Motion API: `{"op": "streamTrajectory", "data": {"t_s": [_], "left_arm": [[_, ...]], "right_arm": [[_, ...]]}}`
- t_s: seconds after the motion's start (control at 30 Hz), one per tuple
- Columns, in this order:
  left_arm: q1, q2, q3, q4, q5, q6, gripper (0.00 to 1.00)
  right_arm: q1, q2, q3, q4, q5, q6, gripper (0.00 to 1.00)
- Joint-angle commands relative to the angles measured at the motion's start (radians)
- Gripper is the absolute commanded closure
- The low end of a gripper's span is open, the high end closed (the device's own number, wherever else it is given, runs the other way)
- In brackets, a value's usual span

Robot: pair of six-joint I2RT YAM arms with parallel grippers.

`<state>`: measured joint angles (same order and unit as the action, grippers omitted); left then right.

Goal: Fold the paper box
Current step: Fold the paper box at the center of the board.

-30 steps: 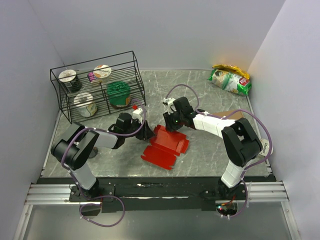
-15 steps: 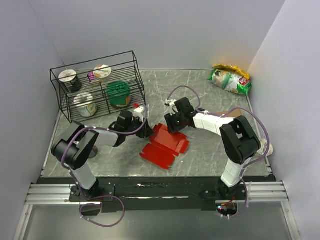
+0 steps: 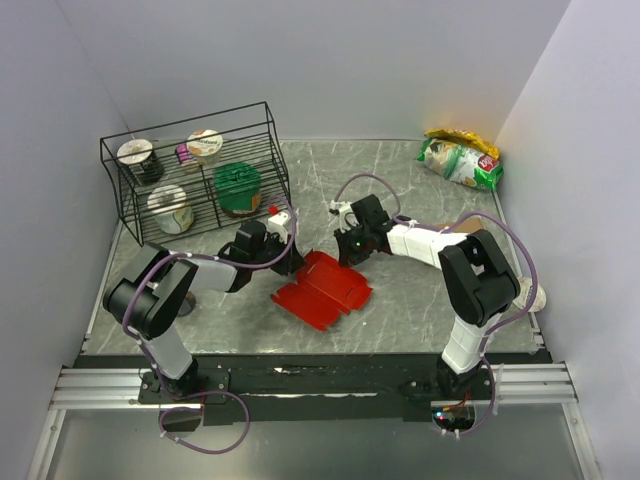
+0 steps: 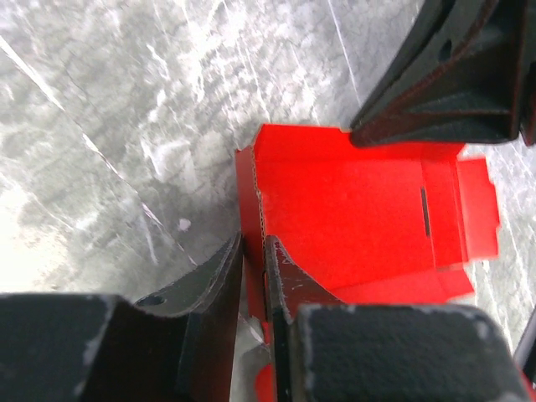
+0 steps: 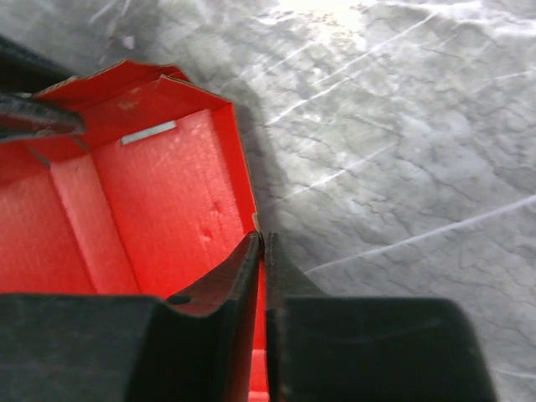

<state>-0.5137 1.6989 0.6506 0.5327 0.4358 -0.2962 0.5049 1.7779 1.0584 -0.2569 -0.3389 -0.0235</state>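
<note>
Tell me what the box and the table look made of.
The box looks like thin matte red card: crisp creases, a cut slot. The table is glossy grey with white veins and glare; stone or laminate, cannot tell.

two white-and-black arms with purple cabling

the left arm (image 3: 205,282) and right arm (image 3: 425,243) each pair smooth white link shells with chunky black joint housings. a thin purple cable (image 3: 366,178) loops along each. a small green light (image 3: 353,240) glows on the right wrist. the left gripper (image 4: 254,243) and right gripper (image 5: 262,239) have matte black, tapering fingers.
</note>
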Motion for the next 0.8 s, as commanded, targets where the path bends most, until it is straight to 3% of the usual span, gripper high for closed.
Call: {"op": "streamTrajectory", "data": {"t_s": [0.0, 0.17, 0.37, 0.77], "left_arm": [[-0.006, -0.001, 0.034, 0.0, -0.011, 0.025, 0.78], [-0.008, -0.004, 0.03, 0.003, -0.009, 0.029, 0.8], [-0.011, 0.001, 0.018, 0.03, 0.014, 0.014, 0.81], [-0.011, -0.001, 0.0, 0.093, 0.057, -0.044, 0.79]], "right_arm": [[-0.003, -0.035, -0.026, 0.05, -0.02, 0.011, 0.94], [0.059, -0.101, -0.077, 0.077, 0.124, 0.014, 1.0], [0.227, -0.146, -0.109, 0.091, 0.484, 0.051, 1.0], [0.438, -0.061, -0.078, 0.045, 0.889, 0.181, 1.0]]}}
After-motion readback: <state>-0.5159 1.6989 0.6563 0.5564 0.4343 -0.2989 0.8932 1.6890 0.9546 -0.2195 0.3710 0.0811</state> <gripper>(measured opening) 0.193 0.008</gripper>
